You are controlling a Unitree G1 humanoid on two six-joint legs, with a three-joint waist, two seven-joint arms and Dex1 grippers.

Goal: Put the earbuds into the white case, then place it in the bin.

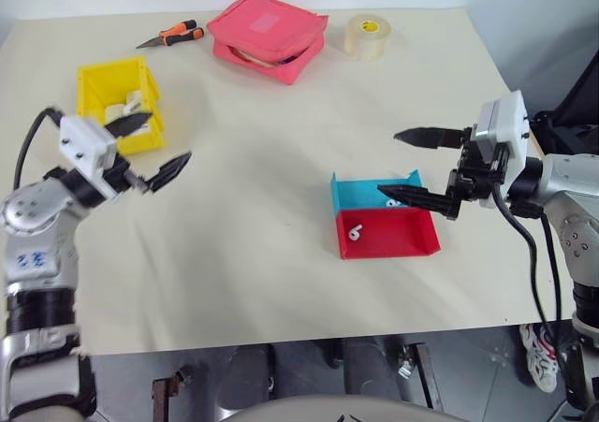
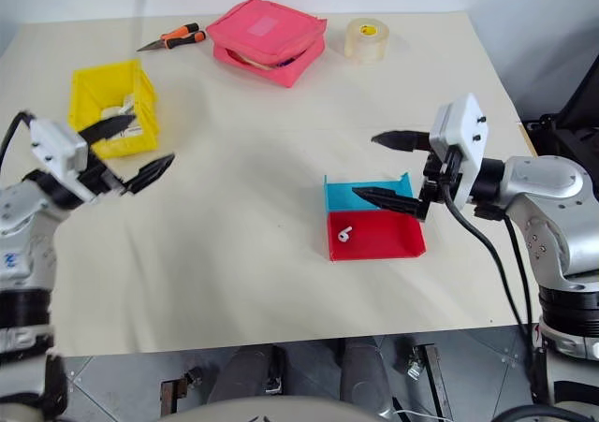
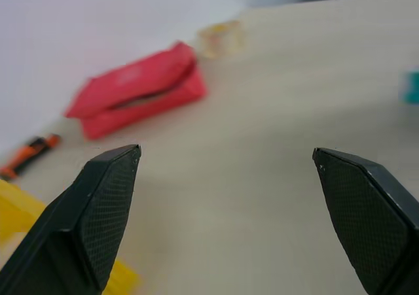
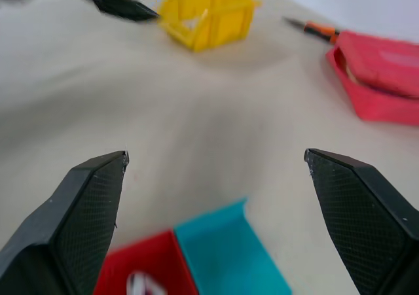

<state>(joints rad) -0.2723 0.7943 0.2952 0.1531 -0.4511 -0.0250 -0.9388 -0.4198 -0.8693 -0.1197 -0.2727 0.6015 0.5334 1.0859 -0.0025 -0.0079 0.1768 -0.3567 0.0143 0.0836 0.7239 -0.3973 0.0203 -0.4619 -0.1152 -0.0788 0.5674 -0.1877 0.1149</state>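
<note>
The yellow bin [image 1: 94,83] stands at the table's left. A white case [image 1: 121,112] lies inside it, partly behind a finger. My left gripper [image 1: 157,147] hovers open and empty just in front of the bin, to its right. One small white earbud [image 1: 354,233] lies in the red tray [image 1: 402,240], which sits against the blue tray [image 1: 360,194]. My right gripper [image 1: 413,167] hangs open and empty above the blue tray. In the right wrist view the open fingers frame the two trays [image 4: 222,249], with the earbud [image 4: 140,284] low down and the bin [image 4: 208,12] far off.
A pink pouch [image 1: 269,36], a roll of clear tape [image 1: 368,36] and an orange-handled tool [image 1: 174,36] lie along the table's far side. The table's right edge [image 1: 510,94] runs close behind my right arm.
</note>
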